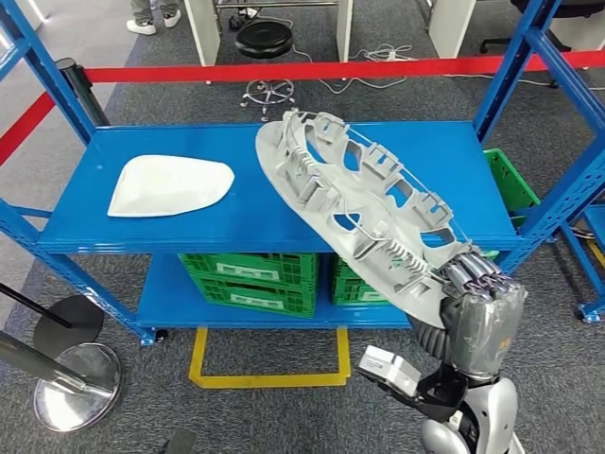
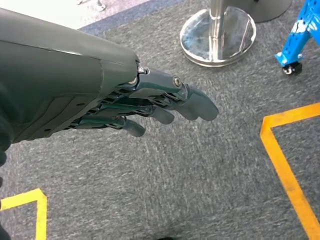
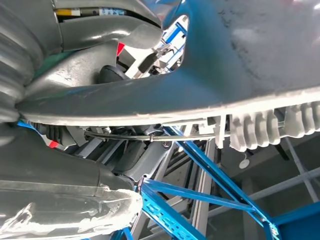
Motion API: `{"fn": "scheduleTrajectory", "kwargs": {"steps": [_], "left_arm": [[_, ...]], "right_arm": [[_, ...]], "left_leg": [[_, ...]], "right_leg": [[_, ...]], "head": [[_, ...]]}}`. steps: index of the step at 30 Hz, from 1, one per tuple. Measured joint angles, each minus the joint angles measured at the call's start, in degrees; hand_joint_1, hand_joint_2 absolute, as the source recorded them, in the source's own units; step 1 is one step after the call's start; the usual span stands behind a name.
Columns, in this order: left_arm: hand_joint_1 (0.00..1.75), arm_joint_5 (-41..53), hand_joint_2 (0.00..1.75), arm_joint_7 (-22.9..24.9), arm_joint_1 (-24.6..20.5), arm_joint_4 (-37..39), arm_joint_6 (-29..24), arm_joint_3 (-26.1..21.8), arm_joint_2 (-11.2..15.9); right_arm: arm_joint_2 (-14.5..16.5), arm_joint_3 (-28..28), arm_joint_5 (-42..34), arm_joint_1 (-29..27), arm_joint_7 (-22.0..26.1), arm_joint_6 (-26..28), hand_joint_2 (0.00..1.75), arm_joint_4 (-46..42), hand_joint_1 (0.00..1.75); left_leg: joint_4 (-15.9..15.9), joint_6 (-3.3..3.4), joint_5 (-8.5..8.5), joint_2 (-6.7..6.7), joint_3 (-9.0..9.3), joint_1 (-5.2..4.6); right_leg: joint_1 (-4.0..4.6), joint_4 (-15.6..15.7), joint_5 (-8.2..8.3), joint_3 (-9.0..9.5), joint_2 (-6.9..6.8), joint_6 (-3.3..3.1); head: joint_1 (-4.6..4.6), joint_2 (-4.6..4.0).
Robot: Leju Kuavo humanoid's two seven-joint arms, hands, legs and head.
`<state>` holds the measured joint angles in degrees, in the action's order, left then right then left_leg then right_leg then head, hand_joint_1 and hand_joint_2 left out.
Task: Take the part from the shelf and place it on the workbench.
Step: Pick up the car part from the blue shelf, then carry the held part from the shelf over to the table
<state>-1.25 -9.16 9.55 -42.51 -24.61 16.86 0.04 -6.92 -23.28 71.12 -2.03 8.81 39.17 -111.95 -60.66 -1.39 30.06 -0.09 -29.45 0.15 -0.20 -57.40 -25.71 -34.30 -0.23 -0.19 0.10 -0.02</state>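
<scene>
A large grey ribbed plastic part [image 1: 356,199] is tilted above the blue shelf [image 1: 179,227], its far end over the shelf's top board and its near end lifted off. My right hand [image 1: 476,293] grips that near edge at the lower right of the head view. Close up in the right wrist view, the part [image 3: 241,65] spans the picture with the thumb [image 3: 90,75] against it. My left hand [image 2: 158,102] hangs over the grey carpet, fingers straight and slightly apart, holding nothing.
A white curved part [image 1: 170,185] lies on the shelf's left half. Green crates [image 1: 250,279] sit on the lower board. A red barrier tape [image 1: 285,71] runs behind the shelf, metal post bases [image 1: 75,383] stand at lower left, and yellow floor tape [image 1: 267,378] lies before the shelf.
</scene>
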Motion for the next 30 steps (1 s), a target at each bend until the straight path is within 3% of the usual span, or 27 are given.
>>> {"fn": "scheduleTrajectory", "kwargs": {"steps": [2, 4, 5, 7, 9, 10, 11, 12, 14, 16, 17, 19, 20, 21, 22, 24, 25, 26, 27, 29, 30], "left_arm": [[0.0, 0.01, 1.75, -0.01, -0.1, 0.0, 0.0, 0.02, -0.02], [0.0, 0.01, 1.75, -0.02, -0.08, 0.0, 0.0, 0.06, -0.06], [0.0, 0.0, 1.75, -0.02, -0.09, 0.0, 0.0, 0.09, -0.06], [0.0, -0.01, 1.75, -0.02, -0.18, 0.0, 0.0, 0.14, -0.04], [0.0, 0.0, 1.75, -0.02, -0.22, 0.0, 0.0, 0.16, -0.01], [0.0, 0.01, 1.75, -0.02, -0.2, 0.0, 0.0, 0.19, -0.02], [0.0, 0.01, 1.75, -0.02, -0.19, 0.0, 0.0, 0.23, -0.02], [0.0, 0.01, 1.75, -0.02, -0.18, 0.0, 0.0, 0.28, -0.03], [0.0, 0.02, 1.75, -0.02, -0.19, 0.0, 0.0, 0.35, -0.05], [0.0, 0.05, 1.75, -0.02, -0.2, 0.0, 0.0, 0.39, -0.04], [0.0, 0.06, 1.75, -0.02, -0.19, 0.0, 0.0, 0.4, -0.03], [0.0, 0.07, 1.75, -0.01, -0.15, 0.0, 0.0, 0.44, 0.0], [0.0, 0.05, 1.75, 0.0, -0.1, 0.0, 0.0, 0.45, 0.04], [0.0, 0.03, 1.75, 0.01, -0.03, 0.0, 0.0, 0.46, 0.07], [0.0, 0.01, 1.75, 0.01, 0.04, 0.0, 0.0, 0.48, 0.07], [0.0, -0.01, 1.75, 0.01, 0.09, 0.0, 0.01, 0.55, 0.02], [0.0, -0.02, 1.75, 0.01, 0.07, 0.0, 0.01, 0.57, -0.01], [0.0, -0.03, 1.75, 0.01, 0.04, 0.0, 0.02, 0.58, -0.01], [0.0, -0.04, 1.75, 0.0, 0.01, 0.0, 0.02, 0.58, -0.01], [0.0, -0.08, 1.75, -0.03, -0.04, 0.0, 0.02, 0.58, 0.02], [0.0, -0.09, 1.75, -0.06, -0.09, 0.0, 0.01, 0.59, 0.03]], "right_arm": [[0.02, 0.07, 0.01, -0.03, 0.01, 0.01, 1.75, -0.09, 1.75], [0.03, 0.13, 0.02, -0.07, 0.03, 0.02, 1.75, -0.18, 1.75], [0.03, 0.16, 0.02, -0.1, 0.04, 0.02, 1.75, -0.21, 1.75], [0.03, 0.25, 0.02, -0.15, 0.04, 0.02, 1.75, -0.26, 1.75], [0.03, 0.31, 0.02, -0.16, 0.04, 0.02, 1.75, -0.26, 1.75], [0.03, 0.33, 0.01, -0.19, 0.04, 0.02, 1.75, -0.26, 1.75], [0.03, 0.35, 0.01, -0.21, 0.04, 0.02, 1.75, -0.25, 1.75], [0.03, 0.37, 0.01, -0.23, 0.07, 0.02, 1.75, -0.25, 1.75], [0.03, 0.43, 0.02, -0.23, 0.23, 0.02, 1.75, -0.31, 1.75], [0.04, 0.53, 0.03, -0.31, 0.52, 0.02, 1.75, -0.57, 1.75], [0.06, 0.66, 0.04, -0.41, 0.7, 0.03, 1.75, -0.77, 1.75], [0.18, 1.02, 0.08, -0.75, 1.12, 0.03, 1.75, -1.08, 1.75], [0.3, 1.23, 0.1, -0.9, 1.3, 0.03, 1.75, -1.18, 1.75], [0.45, 1.43, 0.13, -1.03, 1.45, 0.03, 1.75, -1.27, 1.75], [0.62, 1.64, 0.16, -1.11, 1.54, 0.03, 1.75, -1.38, 1.75], [0.9, 1.99, 0.2, -1.24, 1.71, 0.03, 1.75, -1.57, 1.75], [0.99, 2.14, 0.23, -1.33, 1.8, 0.03, 1.75, -1.63, 1.75], [1.09, 2.29, 0.25, -1.41, 1.89, 0.03, 1.75, -1.66, 1.75], [1.2, 2.49, 0.25, -1.51, 1.97, 0.04, 1.75, -1.7, 1.75], [1.39, 2.87, 0.21, -1.72, 2.17, 0.04, 1.75, -1.87, 1.75], [1.49, 3.05, 0.16, -1.83, 2.35, 0.04, 1.75, -2.04, 1.75]], "left_leg": [[4.16, 0.65, 0.3, -0.03, 2.22, -0.22], [4.66, 1.52, -0.33, 0.06, 1.85, -0.25], [4.78, 2.06, -0.85, 0.17, 1.48, -0.18], [5.04, 2.94, -2.11, 0.39, 0.35, 0.01], [4.95, 3.21, -3.4, 0.41, -1.32, -0.06], [4.88, 3.19, -4.07, 0.42, -2.24, -0.09], [4.78, 3.11, -4.72, 0.42, -3.17, -0.1], [4.65, 2.98, -5.33, 0.42, -4.06, -0.1], [4.26, 2.6, -6.36, 0.4, -5.55, -0.11], [3.8, 2.06, -7.27, 0.36, -6.47, -0.3], [3.7, 1.75, -7.77, 0.35, -6.73, -0.37], [3.76, 1.08, -8.65, 0.32, -7.11, -0.33], [3.51, 0.74, -8.18, 0.3, -7.37, -0.22], [2.46, 0.38, -6.52, 0.27, -7.78, -0.13], [0.19, 0.04, -3.77, 0.24, -8.42, -0.03], [-6.97, -0.47, 2.43, 0.23, -9.89, 0.13], [-10.36, -0.61, 4.02, 0.23, -10.29, 0.19], [-12.26, -0.65, 4.09, 0.23, -9.98, 0.22], [-12.2, -0.61, 3.03, 0.23, -8.77, 0.22], [-6.31, -0.24, 0.23, 0.19, -3.7, 0.21], [-1.97, 0.05, -0.13, 0.14, -0.75, 0.14]], "right_leg": [[0.11, -0.23, 0.75, -0.56, -0.04, 0.62], [0.04, -0.26, 1.31, -0.83, -0.04, 1.31], [-0.01, -0.74, 0.59, -1.24, 0.0, 1.62], [-0.11, -4.66, -3.64, -2.9, 0.08, 2.14], [-0.18, -12.04, -8.81, -5.05, 0.1, 2.54], [-0.2, -15.16, -9.91, -5.52, 0.1, 2.68], [-0.21, -16.62, -9.63, -5.16, 0.1, 2.77], [-0.24, -16.01, -8.24, -3.75, 0.1, 2.79], [-0.36, -9.28, -5.41, 1.79, 0.07, 2.68], [-0.35, -1.08, -5.69, 7.43, 0.12, 2.39], [-0.27, 1.14, -6.32, 8.63, 0.16, 2.15], [-0.16, 1.98, -6.19, 8.28, 0.15, 1.33], [-0.19, 1.96, -5.69, 7.73, 0.05, 0.81], [-0.25, 1.99, -5.11, 7.17, -0.05, 0.25], [-0.32, 2.03, -4.41, 6.48, -0.15, -0.21], [-0.26, 1.92, -3.02, 5.06, -0.19, -0.64], [-0.21, 1.8, -2.3, 4.23, -0.18, -0.65], [-0.17, 1.58, -1.62, 3.32, -0.17, -0.62], [-0.14, 1.28, -1.03, 2.28, -0.15, -0.54], [-0.12, 0.52, -0.11, 0.4, -0.12, -0.25], [-0.05, 0.16, 0.27, -0.31, -0.11, -0.02]], "head": [[0.04, 0.0], [0.04, 0.0], [0.05, 0.0], [0.21, 0.0], [0.33, 0.0], [0.32, 0.0], [0.32, 0.0], [0.32, 0.0], [0.32, 0.0], [0.28, 0.0], [0.28, 0.0], [0.26, 0.0], [0.26, 0.0], [0.17, 0.0], [0.1, 0.0], [-0.08, 0.0], [-0.09, 0.0], [-0.09, 0.0], [-0.1, 0.0], [-0.1, 0.0], [-0.09, 0.0]]}}
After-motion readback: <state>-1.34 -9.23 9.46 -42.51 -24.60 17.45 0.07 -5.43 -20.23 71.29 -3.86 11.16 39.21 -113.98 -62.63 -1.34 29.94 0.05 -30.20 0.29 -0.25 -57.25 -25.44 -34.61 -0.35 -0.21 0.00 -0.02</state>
